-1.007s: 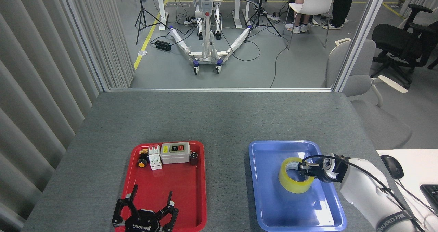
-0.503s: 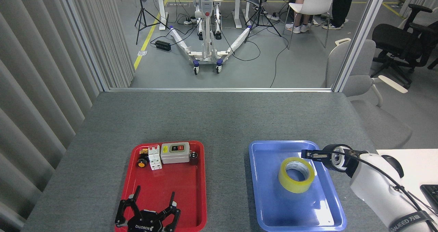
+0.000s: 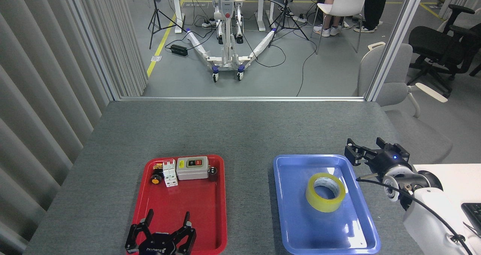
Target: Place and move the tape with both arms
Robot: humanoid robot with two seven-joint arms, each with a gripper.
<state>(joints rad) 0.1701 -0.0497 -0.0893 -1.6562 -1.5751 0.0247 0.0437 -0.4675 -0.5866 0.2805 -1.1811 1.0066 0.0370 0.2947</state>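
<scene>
My left hand sits low over the near end of the red tray, fingers spread wide, gripping nothing. At the tray's far end I see a white circuit breaker, a grey switch box with red and black buttons, and a small yellow-capped part. Across a strip of bare grey bench lies the blue tray, and the tape lies flat in its middle, core hole up, free of both hands. My right hand hovers beyond the blue tray's far right corner, blue light on; its fingers are parted.
</scene>
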